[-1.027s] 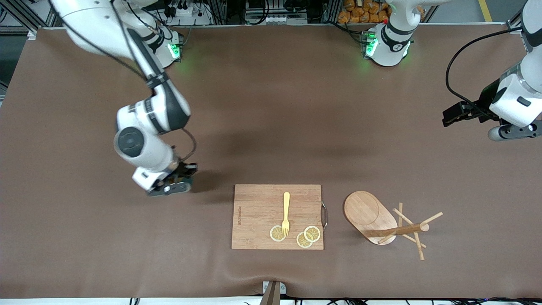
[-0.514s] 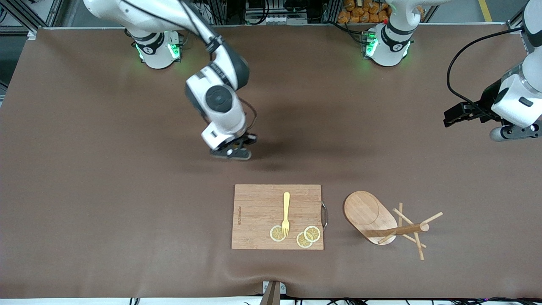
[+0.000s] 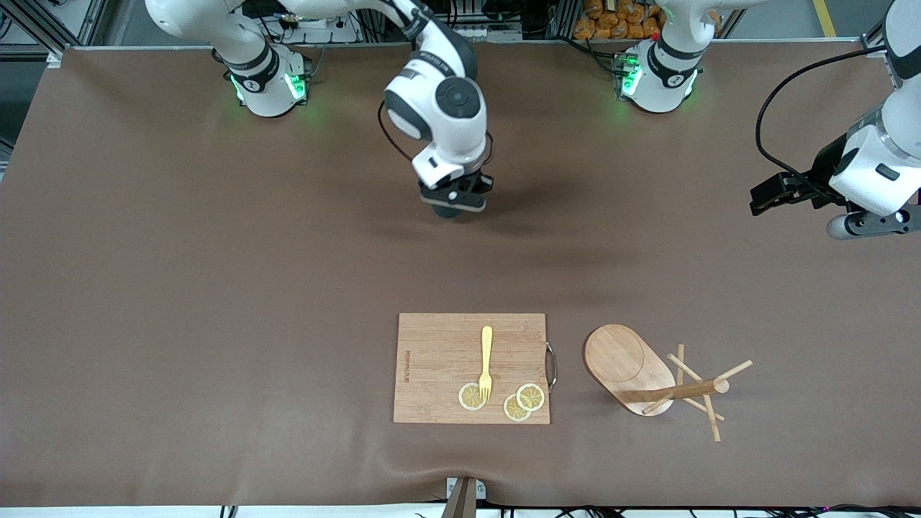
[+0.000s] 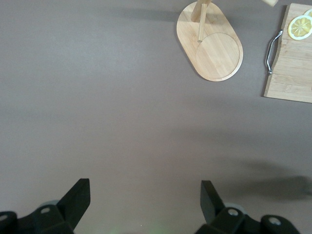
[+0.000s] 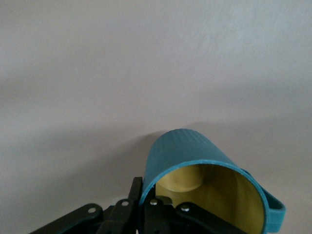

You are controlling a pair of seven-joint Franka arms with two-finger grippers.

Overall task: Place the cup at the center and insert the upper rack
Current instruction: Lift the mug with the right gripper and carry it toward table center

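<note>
The teal cup (image 5: pixel 195 151), ribbed outside and yellow inside, hangs tilted in my right gripper (image 5: pixel 148 195), which is shut on its rim with one finger inside and one outside. In the front view only a dark sliver of the cup (image 3: pixel 447 211) shows under the right gripper (image 3: pixel 453 203), over bare brown covering about midway along the table. The upper rack (image 3: pixel 647 378), a wooden mug tree, stands upright next to the cutting board, toward the left arm's end; its oval base (image 4: pixel 212 46) shows in the left wrist view. My left gripper (image 4: pixel 145 195) is open and empty.
A wooden cutting board (image 3: pixel 446 352) with a metal handle lies near the front edge. It carries a yellow fork (image 3: pixel 486 360) and three lemon slices (image 3: pixel 518 403). The left gripper (image 3: pixel 867 224) waits over the table's end by the left arm.
My right arm has swung the cup from the right arm's end of the table to a spot midway along it, closer to the bases. The left arm has stayed put.
</note>
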